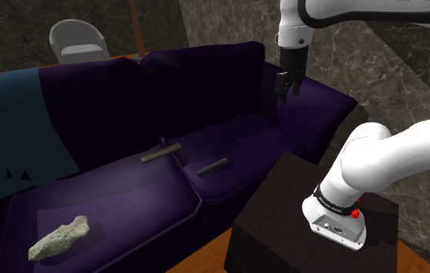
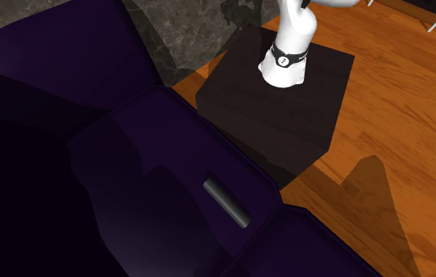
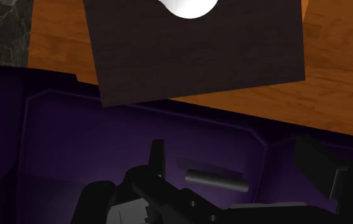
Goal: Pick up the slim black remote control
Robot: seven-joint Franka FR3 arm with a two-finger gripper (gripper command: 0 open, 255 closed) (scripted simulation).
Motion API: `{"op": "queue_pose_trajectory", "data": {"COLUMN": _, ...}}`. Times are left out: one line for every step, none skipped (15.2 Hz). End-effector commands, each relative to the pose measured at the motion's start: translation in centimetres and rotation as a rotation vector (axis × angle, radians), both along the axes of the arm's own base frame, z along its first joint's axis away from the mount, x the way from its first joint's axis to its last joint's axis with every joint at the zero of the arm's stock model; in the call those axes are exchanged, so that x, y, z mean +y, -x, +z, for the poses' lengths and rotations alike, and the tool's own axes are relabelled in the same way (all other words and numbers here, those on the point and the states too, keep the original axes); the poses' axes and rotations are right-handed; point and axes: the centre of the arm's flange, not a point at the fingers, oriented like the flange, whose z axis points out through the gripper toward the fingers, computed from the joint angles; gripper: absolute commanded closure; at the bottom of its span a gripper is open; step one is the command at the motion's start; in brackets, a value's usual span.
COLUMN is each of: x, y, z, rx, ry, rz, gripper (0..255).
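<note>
the gripper (image 1: pixel 287 87) hangs high over the purple sofa (image 1: pixel 229 85), fingers wide apart and empty; the black remote (image 1: pixel 213 166) lies flat on its seat, bare cushion all around.

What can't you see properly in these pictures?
The remote: any buttons too small and dim, second exterior view.
The white chair: lower part hidden behind the sofa, shoulder view.
The arm: cut off by the top edge, second exterior view.

No legible writing anywhere, just unreadable white marks on the black base band (image 2: pixel 290 56)
</note>
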Motion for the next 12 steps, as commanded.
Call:
{"op": "queue_pose_trajectory", "data": {"x": 0.0, "y": 0.0, "z": 0.0, "rx": 0.0, "ry": 0.0, "rz": 0.0, "gripper": 0}}
{"op": "queue_pose_trajectory", "data": {"x": -0.3, "y": -0.7, "z": -1.1, "rx": 0.002, "ry": -0.001, "rz": 0.033, "gripper": 0}}
{"op": "queue_pose_trajectory", "data": {"x": -0.6, "y": -1.3, "z": -2.2, "rx": 0.003, "ry": -0.002, "rz": 0.066, "gripper": 0}}
{"op": "queue_pose_trajectory", "data": {"x": -0.8, "y": -2.0, "z": -3.3, "rx": 0.005, "ry": -0.003, "rz": 0.099, "gripper": 0}}
{"op": "queue_pose_trajectory", "data": {"x": -1.0, "y": -2.7, "z": -4.4, "rx": 0.006, "ry": -0.004, "rz": 0.132, "gripper": 0}}
{"op": "queue_pose_trajectory", "data": {"x": -1.2, "y": -3.4, "z": -5.5, "rx": 0.008, "ry": -0.006, "rz": 0.164, "gripper": 0}}
{"op": "queue_pose_trajectory", "data": {"x": -1.4, "y": -4.1, "z": -6.6, "rx": 0.01, "ry": -0.007, "rz": 0.197, "gripper": 0}}
{"op": "queue_pose_trajectory", "data": {"x": -1.5, "y": -4.8, "z": -7.7, "rx": 0.011, "ry": -0.008, "rz": 0.23, "gripper": 0}}
{"op": "queue_pose_trajectory", "data": {"x": -1.7, "y": -5.5, "z": -8.8, "rx": 0.013, "ry": -0.009, "rz": 0.263, "gripper": 0}}
{"op": "queue_pose_trajectory", "data": {"x": -1.8, "y": -6.2, "z": -9.9, "rx": 0.014, "ry": -0.01, "rz": 0.296, "gripper": 0}}
{"op": "queue_pose_trajectory", "data": {"x": -1.8, "y": -6.9, "z": -11.0, "rx": 0.016, "ry": -0.011, "rz": 0.329, "gripper": 0}}
{"op": "queue_pose_trajectory", "data": {"x": -1.9, "y": -7.6, "z": -12.1, "rx": 0.018, "ry": -0.012, "rz": 0.362, "gripper": 0}}
